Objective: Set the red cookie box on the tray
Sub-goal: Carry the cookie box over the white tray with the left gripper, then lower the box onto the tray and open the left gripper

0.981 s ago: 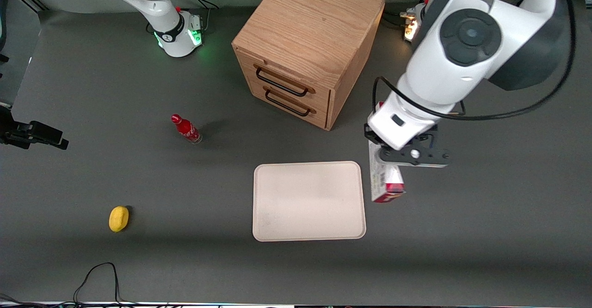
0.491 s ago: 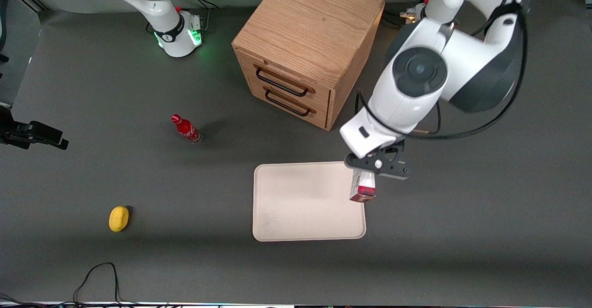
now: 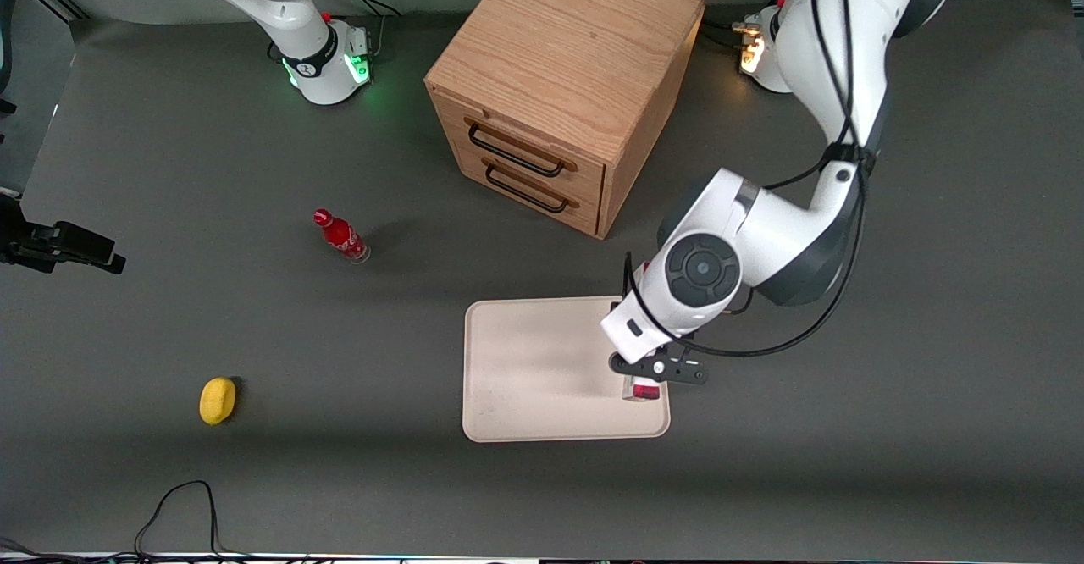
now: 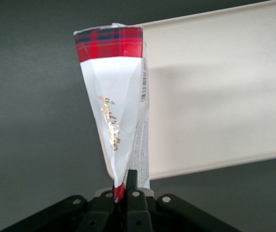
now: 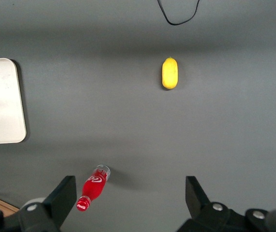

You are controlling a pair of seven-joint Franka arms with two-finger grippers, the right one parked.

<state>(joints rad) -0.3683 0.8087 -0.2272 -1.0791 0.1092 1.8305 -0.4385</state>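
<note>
I'm looking at a dark grey matte tabletop (image 3: 212, 166) under even light. The thin flat cardboard red cookie box (image 4: 116, 108), tartan red at its end with a white face carrying gold script and a barcode strip along one edge, is held roughly level in my left arm's gripper (image 3: 648, 371). The fingers (image 4: 132, 181) are clenched on its middle, squeezing the cardboard to a narrow wedge. In the front view only a small red and white bit of the box (image 3: 644, 392) shows under the gripper, over the working arm's end of the flat cream-white rectangular tray (image 3: 542, 361) with rounded corners and a low rim. In the wrist view the box's far end shows at the tray's edge (image 4: 215, 96); I cannot tell whether it touches the tray.

Farther from the front camera than the tray stands a light oak wooden cabinet (image 3: 567, 81) with two drawers and dark loop handles. Toward the parked arm's end of the table stands a small red bottle (image 3: 340, 236) with a red cap, and nearer the front camera than that lies a yellow oval lemon-like fruit (image 3: 218, 400).
</note>
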